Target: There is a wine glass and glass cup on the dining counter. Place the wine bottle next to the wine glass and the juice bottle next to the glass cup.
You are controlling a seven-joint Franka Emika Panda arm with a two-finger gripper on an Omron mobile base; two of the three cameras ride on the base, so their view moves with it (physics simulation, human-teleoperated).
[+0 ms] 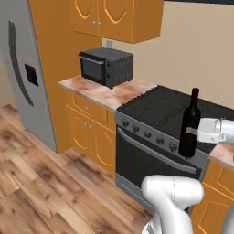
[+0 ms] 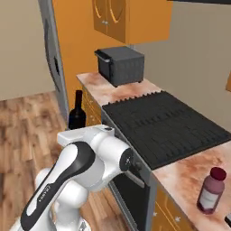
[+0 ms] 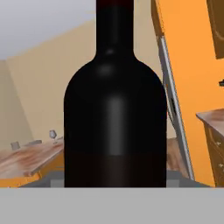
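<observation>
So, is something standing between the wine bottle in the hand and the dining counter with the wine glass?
Nothing visible. In the hand view, the wine bottle hides the middle; the dining counter with the wine glass shows beyond, at left.

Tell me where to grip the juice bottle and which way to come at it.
Grip the juice bottle around its stout body at the pale label, coming in level from the side. It stands upright on the worktop beside the stove, and its cap looks narrow and rounded, a poorer hold.
</observation>
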